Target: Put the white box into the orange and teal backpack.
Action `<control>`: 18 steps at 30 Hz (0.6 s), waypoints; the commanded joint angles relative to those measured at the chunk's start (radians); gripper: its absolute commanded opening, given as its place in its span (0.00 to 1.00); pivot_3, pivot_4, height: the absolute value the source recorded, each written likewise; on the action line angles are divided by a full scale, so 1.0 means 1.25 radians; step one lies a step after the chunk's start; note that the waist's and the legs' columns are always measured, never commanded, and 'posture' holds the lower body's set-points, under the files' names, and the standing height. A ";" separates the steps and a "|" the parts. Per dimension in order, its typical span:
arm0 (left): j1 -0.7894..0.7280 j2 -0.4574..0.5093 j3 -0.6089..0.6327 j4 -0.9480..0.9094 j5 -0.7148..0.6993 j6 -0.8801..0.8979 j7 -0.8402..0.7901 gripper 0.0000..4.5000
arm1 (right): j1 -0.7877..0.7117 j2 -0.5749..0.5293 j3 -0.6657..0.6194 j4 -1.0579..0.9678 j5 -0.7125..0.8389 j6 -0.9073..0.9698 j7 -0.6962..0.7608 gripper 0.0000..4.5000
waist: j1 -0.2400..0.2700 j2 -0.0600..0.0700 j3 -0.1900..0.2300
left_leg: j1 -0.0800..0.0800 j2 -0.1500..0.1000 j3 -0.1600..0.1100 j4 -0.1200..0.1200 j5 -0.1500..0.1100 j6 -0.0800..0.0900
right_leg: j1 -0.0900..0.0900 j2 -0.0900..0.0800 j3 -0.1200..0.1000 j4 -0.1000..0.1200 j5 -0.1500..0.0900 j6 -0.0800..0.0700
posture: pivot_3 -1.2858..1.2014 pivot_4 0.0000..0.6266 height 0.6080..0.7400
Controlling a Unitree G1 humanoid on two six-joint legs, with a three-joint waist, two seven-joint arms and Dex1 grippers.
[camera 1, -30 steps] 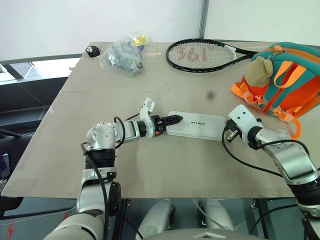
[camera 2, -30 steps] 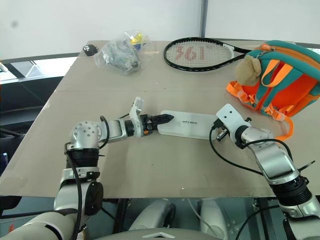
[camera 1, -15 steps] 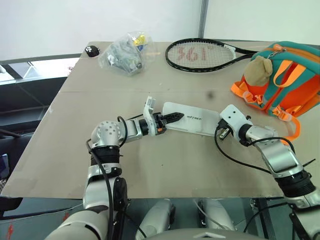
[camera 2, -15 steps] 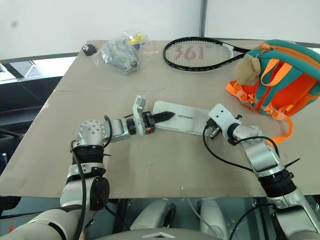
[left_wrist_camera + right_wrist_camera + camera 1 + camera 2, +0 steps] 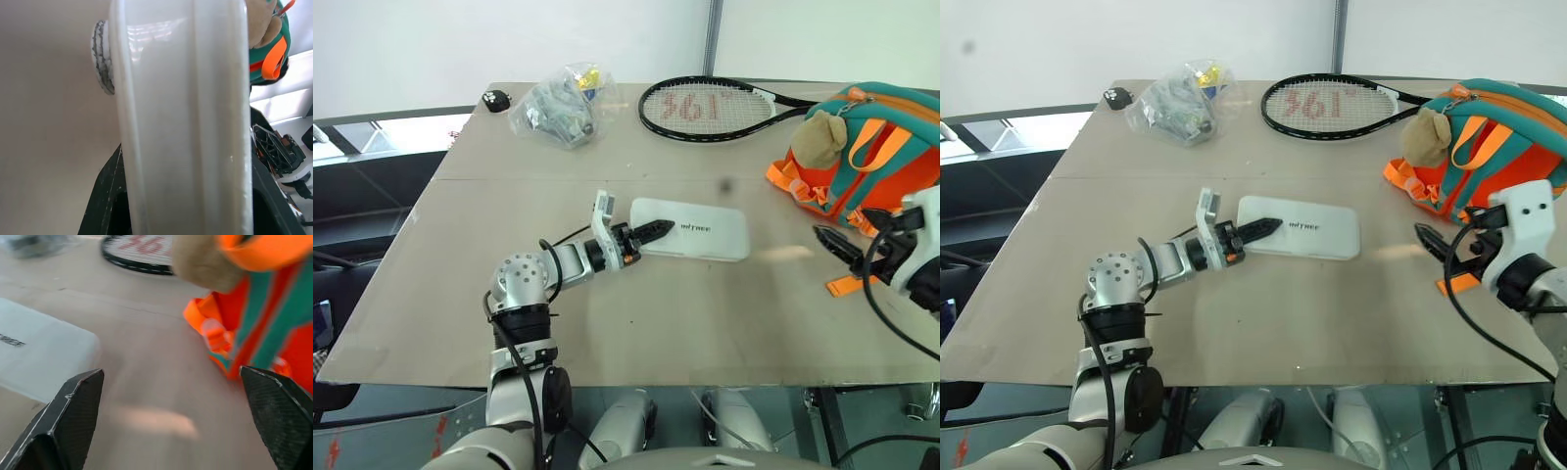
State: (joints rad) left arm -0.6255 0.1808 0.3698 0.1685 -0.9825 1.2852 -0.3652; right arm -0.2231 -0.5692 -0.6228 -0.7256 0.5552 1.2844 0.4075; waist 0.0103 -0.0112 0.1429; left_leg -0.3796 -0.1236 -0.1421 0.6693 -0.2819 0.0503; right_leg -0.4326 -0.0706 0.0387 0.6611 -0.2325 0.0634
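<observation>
At tabletop [image 5: 440,255] centre, my left tool [image 5: 651,233] pinched the white box's [image 5: 695,229] nine-o'clock end to carry it; my right tool [image 5: 1442,245] gaped empty beside the orange and teal backpack [image 5: 876,157] at three o'clock.

- The right gripper [image 5: 171,426] is open wide, with its two black fingers [image 5: 63,416] far apart.
- Between the fingers is the bare tan desk [image 5: 146,382].
- The white box [image 5: 39,352] is held above the desk, to the left, with small dark letters on top.
- The orange and teal backpack [image 5: 259,318] sits to the right, with a tan plush toy [image 5: 205,259] on it.
- A black racket [image 5: 137,249] lies at the far side.
</observation>
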 commanded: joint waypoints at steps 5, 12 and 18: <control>-0.058 0.010 0.012 -0.015 -0.004 -0.071 -0.004 0.25 | -0.194 0.022 0.156 0.239 -0.124 -0.109 -0.148 0.91 | -0.002 0.000 0.000 | 0.000 0.000 0.001 -0.001 0.000 0.000 | -0.001 0.000 0.001 -0.001 0.000 0.000 | 0.52 0.24 0.99; -0.019 -0.016 0.027 -0.105 -0.032 -0.072 0.049 0.25 | -0.346 0.038 0.312 0.516 -0.252 -0.375 -0.159 0.80 | -0.020 0.000 0.000 | -0.002 0.000 0.003 -0.001 0.000 0.000 | -0.004 0.000 0.002 0.000 0.000 0.000 | 0.52 0.24 0.99; 0.036 -0.016 0.021 -0.210 -0.008 -0.134 0.085 0.25 | -0.371 0.014 0.401 0.631 -0.337 -0.622 -0.096 0.25 | -0.024 0.000 0.000 | -0.002 0.000 0.004 -0.001 0.000 0.000 | -0.005 0.000 0.002 0.000 0.000 0.000 | 0.52 0.24 0.99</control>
State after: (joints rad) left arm -0.5785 0.1501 0.3947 -0.0145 -0.9877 1.1648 -0.2515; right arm -0.6525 -0.5381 -0.1248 0.0634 0.1587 0.5837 0.2779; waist -0.0195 -0.0113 0.1430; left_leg -0.3822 -0.1233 -0.1372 0.6678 -0.2818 0.0505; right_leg -0.4385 -0.0702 0.0410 0.6615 -0.2325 0.0635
